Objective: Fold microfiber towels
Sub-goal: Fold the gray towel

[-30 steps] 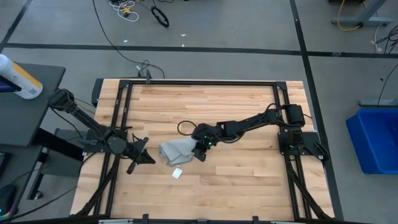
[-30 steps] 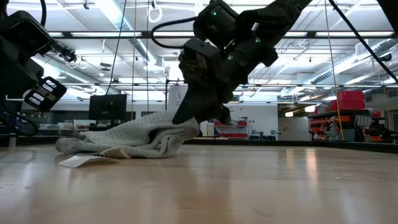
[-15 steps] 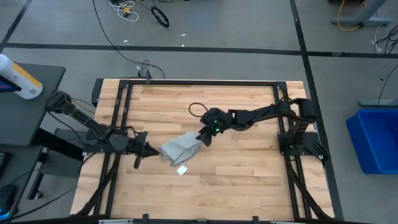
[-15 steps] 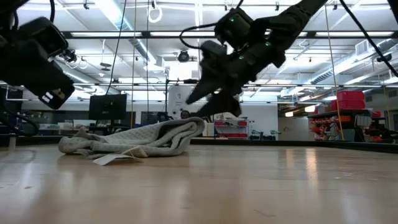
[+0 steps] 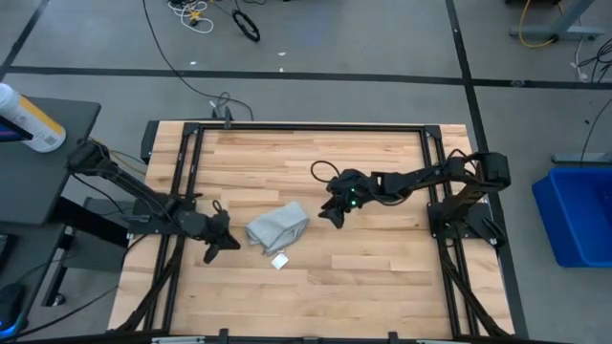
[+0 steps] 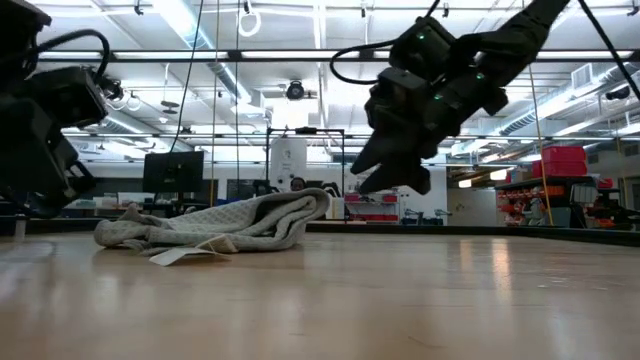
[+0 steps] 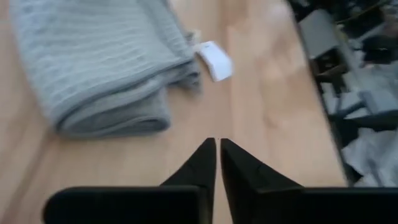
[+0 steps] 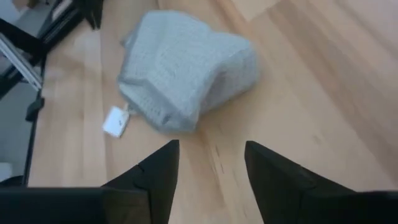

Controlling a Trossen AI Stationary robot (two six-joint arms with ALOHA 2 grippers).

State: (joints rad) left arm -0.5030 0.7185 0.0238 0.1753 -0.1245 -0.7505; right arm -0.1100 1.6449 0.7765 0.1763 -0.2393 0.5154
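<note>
The light grey-blue microfiber towel (image 5: 277, 226) lies folded in a loose bundle on the wooden table, its small white tag (image 5: 278, 260) flat on the wood at its near side. It also shows in the low view (image 6: 220, 222), the left wrist view (image 7: 93, 62) and the right wrist view (image 8: 183, 71). My left gripper (image 5: 229, 239) is shut, empty, just left of the towel (image 7: 216, 152). My right gripper (image 5: 333, 216) is open and empty, above the table to the towel's right (image 8: 208, 155).
The black frame rails (image 5: 306, 127) run round the tabletop. Bare wood lies on the table's far half and near the front edge (image 5: 363, 287). A blue bin (image 5: 581, 215) stands on the floor at the right.
My right gripper has let go of the towel's right end, opened, risen and drawn back toward the table's right edge. The towel has settled into a flatter folded bundle. My left gripper has tipped and shifted slightly beside the towel's left end.
</note>
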